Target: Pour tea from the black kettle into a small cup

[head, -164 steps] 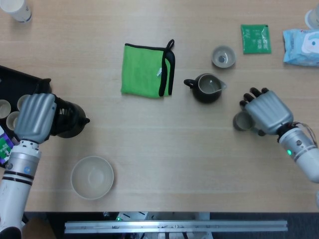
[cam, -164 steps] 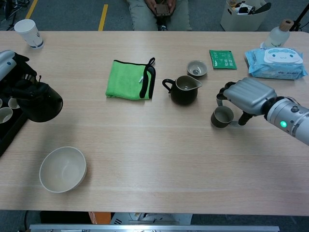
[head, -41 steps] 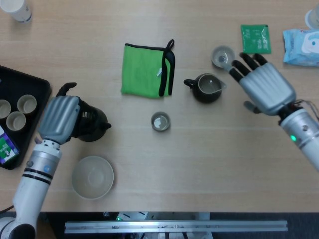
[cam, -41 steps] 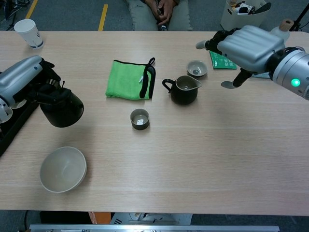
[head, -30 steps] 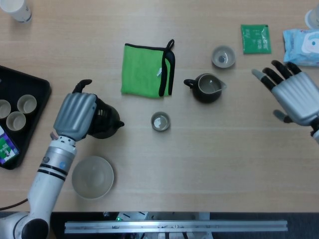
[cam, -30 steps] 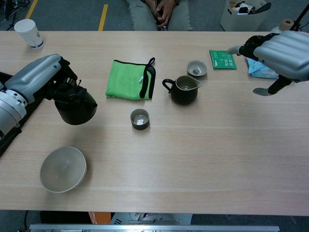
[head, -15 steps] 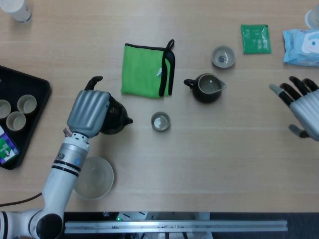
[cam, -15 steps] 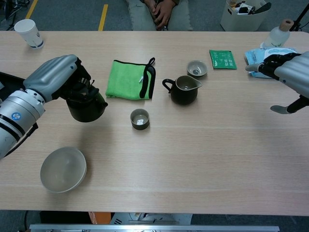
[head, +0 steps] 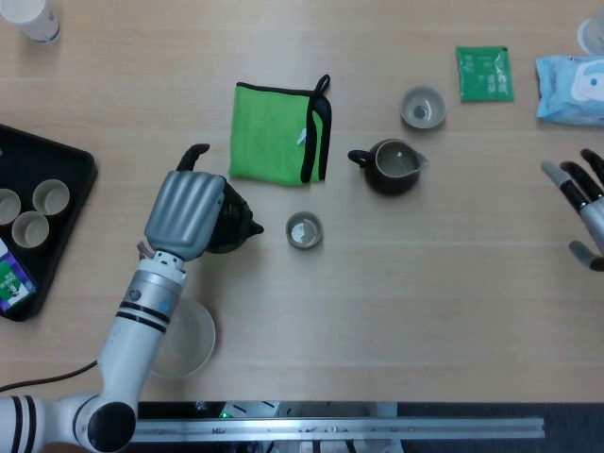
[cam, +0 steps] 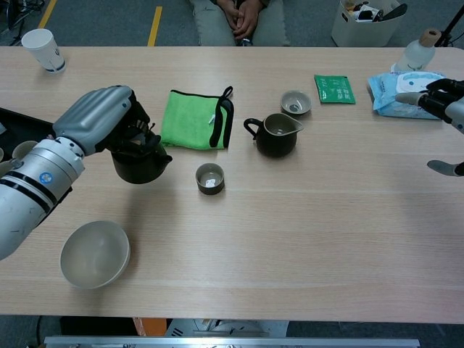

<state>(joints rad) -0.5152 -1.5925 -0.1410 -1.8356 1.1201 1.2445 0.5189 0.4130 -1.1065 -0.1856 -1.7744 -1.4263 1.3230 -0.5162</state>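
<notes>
My left hand grips the black kettle from above and holds it off the table, its spout pointing right. The small cup stands on the table just right of the spout, a short gap between them. My right hand is at the far right edge with its fingers spread, holding nothing.
A green cloth lies behind the kettle. A dark pitcher and a second small cup stand further right. A pale bowl sits near the front left. A black tray with cups is at the left edge. Packets lie at the back right.
My left hand has carried the kettle to the right, close to the small cup. My right hand has drawn back toward the right edge, still spread.
</notes>
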